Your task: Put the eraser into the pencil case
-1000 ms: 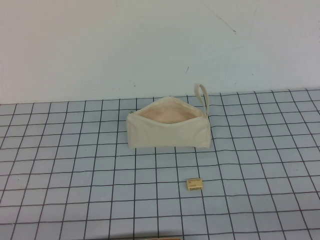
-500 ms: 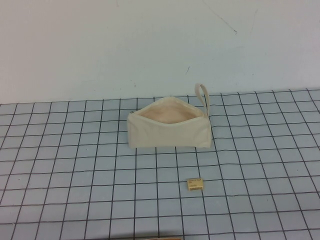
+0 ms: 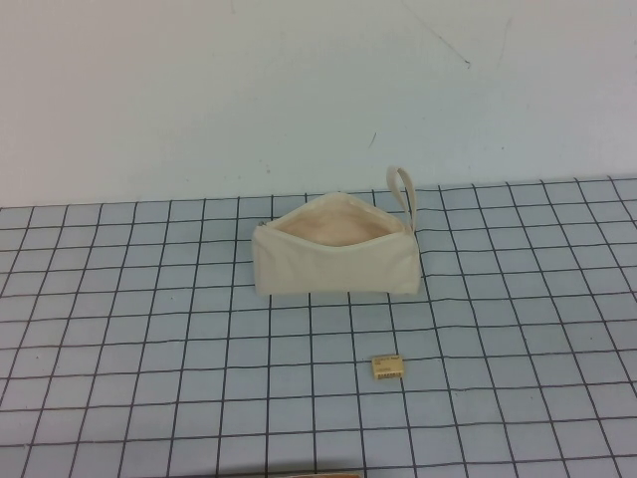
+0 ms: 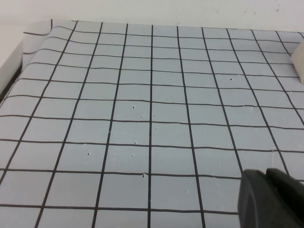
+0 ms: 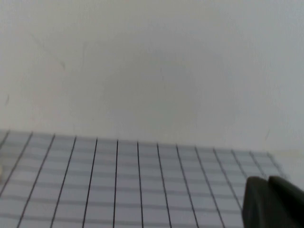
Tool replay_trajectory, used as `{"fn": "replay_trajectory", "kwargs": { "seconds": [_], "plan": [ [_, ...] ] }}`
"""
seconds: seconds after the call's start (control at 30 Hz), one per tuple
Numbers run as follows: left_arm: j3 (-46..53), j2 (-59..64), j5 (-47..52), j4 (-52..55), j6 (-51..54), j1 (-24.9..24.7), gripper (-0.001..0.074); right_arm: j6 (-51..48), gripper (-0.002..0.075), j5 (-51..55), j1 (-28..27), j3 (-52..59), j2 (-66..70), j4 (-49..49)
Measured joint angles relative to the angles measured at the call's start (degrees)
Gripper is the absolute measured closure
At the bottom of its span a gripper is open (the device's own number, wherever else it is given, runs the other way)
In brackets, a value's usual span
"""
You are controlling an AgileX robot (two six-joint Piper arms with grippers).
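Note:
The cream pencil case (image 3: pixel 336 255) stands on the grid mat near the back, its zip top open and its pinkish lining showing, with a loop strap (image 3: pixel 402 188) at its right end. The small tan eraser (image 3: pixel 387 366) lies flat on the mat in front of it, a little to the right. Neither gripper shows in the high view. My left gripper (image 4: pixel 266 172) is shut and empty above bare mat, with a corner of the case (image 4: pixel 299 61) at the edge of its view. My right gripper (image 5: pixel 267 179) is shut and empty, facing the wall.
The blue-grey grid mat (image 3: pixel 149 349) covers the table up to the white back wall (image 3: pixel 299 90). A thin tan strip (image 3: pixel 311 475) shows at the near edge. In the left wrist view the mat's edge (image 4: pixel 19 57) curls up.

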Motion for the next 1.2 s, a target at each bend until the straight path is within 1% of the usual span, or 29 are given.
{"fn": "replay_trajectory", "kwargs": {
  "seconds": [0.17,0.3,0.37,0.43,0.5,0.57,0.63,0.67,0.73,0.8,1.0,1.2],
  "plan": [
    [0.0,0.0,0.0,0.0,0.0,0.0,0.0738,-7.8,0.0727,11.5,0.0,-5.4,15.6,4.9],
    [0.0,0.0,0.0,0.0,0.0,0.0,0.0738,-13.2,0.0725,14.3,0.0,-7.7,25.5,12.7],
    [0.0,0.0,0.0,0.0,0.0,0.0,0.0737,-14.8,0.0702,14.6,0.0,-9.3,30.1,17.5],
    [0.0,0.0,0.0,0.0,0.0,0.0,0.0737,-16.9,0.0645,14.6,0.4,-10.9,34.3,21.8],
    [0.0,0.0,0.0,0.0,0.0,0.0,0.0738,-21.0,0.0566,14.8,1.6,-12.9,37.8,25.6],
    [0.0,0.0,0.0,0.0,0.0,0.0,0.0737,-26.0,0.0460,15.9,3.8,-15.0,41.8,29.6],
    [0.0,0.0,0.0,0.0,0.0,0.0,0.0738,-30.0,0.0377,18.2,6.2,-17.2,45.9,33.0],
    [0.0,0.0,0.0,0.0,0.0,0.0,0.0737,-31.6,0.0346,20.1,7.6,-18.6,48.5,34.4],
    [0.0,0.0,0.0,0.0,0.0,0.0,0.0738,-33.1,0.0312,23.4,10.2,-21.4,54.1,36.3],
    [0.0,0.0,0.0,0.0,0.0,0.0,0.0738,-33.9,0.0298,26.3,12.6,-24.8,59.9,37.1],
    [0.0,0.0,0.0,0.0,0.0,0.0,0.0738,-35.6,0.0288,31.9,17.9,-34.4,74.3,37.4],
    [0.0,0.0,0.0,0.0,0.0,0.0,0.0738,-37.1,0.0288,39.1,21.2,-41.9,84.4,37.4]
  ]
}}
